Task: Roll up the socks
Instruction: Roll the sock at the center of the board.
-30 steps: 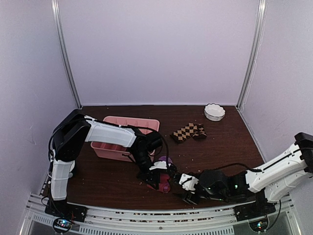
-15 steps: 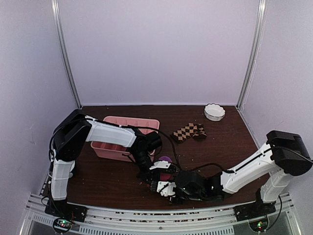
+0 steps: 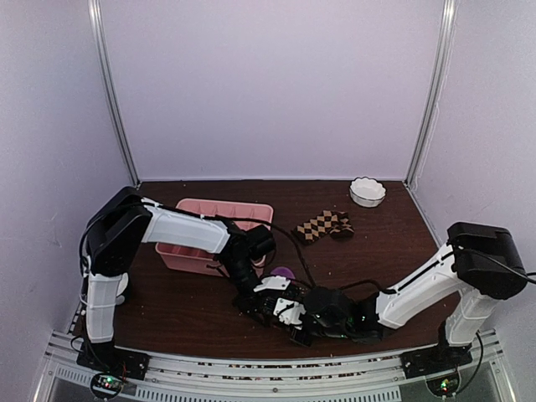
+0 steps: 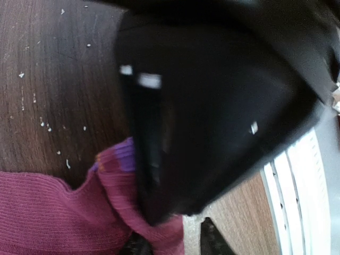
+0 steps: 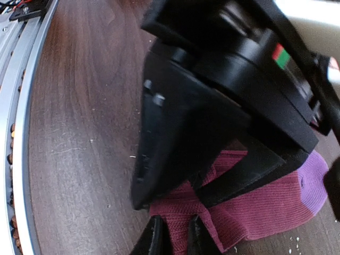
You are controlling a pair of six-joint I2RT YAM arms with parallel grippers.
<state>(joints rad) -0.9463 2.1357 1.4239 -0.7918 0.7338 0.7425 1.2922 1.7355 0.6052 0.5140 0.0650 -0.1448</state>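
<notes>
The magenta-pink sock (image 5: 265, 212) lies bunched on the dark table near the front edge, its purple toe (image 3: 283, 273) showing behind the arms. My right gripper (image 5: 174, 239) is shut on a fold of this sock, pink fabric pinched between its fingers. My left gripper (image 4: 175, 241) sits right against it with its fingertips apart, the sock's edge and striped cuff (image 4: 119, 156) lying by one finger. Each wrist view is largely blocked by the other gripper's black body. The brown-and-tan checkered sock (image 3: 322, 224) lies flat farther back, untouched.
A pink divided tray (image 3: 251, 209) stands at the back left, behind the left arm. A small white bowl (image 3: 367, 191) sits in the back right corner. The metal rail (image 5: 16, 133) of the front table edge runs close to both grippers.
My right arm has swung left from the front right and closed on the pink sock beside the left gripper. My left gripper's fingers have parted.
</notes>
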